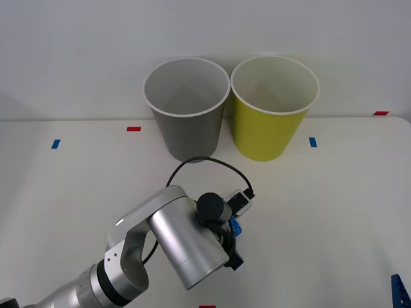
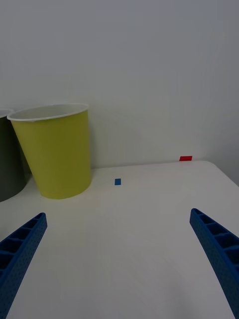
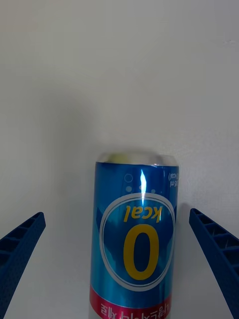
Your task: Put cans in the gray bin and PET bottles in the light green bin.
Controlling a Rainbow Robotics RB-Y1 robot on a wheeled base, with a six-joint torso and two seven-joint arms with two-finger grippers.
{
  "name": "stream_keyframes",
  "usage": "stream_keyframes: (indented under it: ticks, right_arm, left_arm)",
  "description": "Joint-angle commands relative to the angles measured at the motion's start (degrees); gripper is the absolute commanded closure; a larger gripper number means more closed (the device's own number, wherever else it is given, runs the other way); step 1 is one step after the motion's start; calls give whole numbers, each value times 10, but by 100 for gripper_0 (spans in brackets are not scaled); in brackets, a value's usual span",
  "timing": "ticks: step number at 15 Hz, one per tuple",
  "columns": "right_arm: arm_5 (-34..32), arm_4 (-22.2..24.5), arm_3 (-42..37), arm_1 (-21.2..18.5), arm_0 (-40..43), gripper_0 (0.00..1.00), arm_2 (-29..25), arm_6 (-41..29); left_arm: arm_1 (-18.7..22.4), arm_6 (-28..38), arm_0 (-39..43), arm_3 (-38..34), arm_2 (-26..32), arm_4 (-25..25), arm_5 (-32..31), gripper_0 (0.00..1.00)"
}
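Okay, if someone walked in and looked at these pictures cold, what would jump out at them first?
Probably the two tall bins standing side by side at the table's far edge: the gray bin on the robot's left and the light green bin on its right. Next, the left arm reaching over the middle of the table, its left tool open with blue fingers on either side of a blue can marked with a big yellow 0.

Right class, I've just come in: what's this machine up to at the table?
The robot's left claw is open, with its blue ribbed fingers either side of a small blue drink can, not yet gripped. The tall dark gray bin and the yellow-green bin stand side by side at the back of the white table. The right claw waits open over bare tabletop.
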Motion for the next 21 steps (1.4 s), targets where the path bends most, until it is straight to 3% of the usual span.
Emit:
stream_keyframes:
  ticks: [1, 9, 20, 21]
  right_arm:
    - [0, 0, 0, 0, 0, 0, 0, 0]
    - [0, 0, 0, 0, 0, 0, 0, 0]
    - [0, 0, 0, 0, 0, 0, 0, 0]
    - [0, 0, 0, 0, 0, 0, 0, 0]
  left_arm:
    - [0, 7, 0, 0, -1, 1, 7, 0]
    - [-30, 14, -1, 17, 23, 9, 8, 0]
    - [-59, -2, -1, 64, 22, -19, -4, 0]
    - [-59, -2, -1, 64, 22, -20, -4, 65]
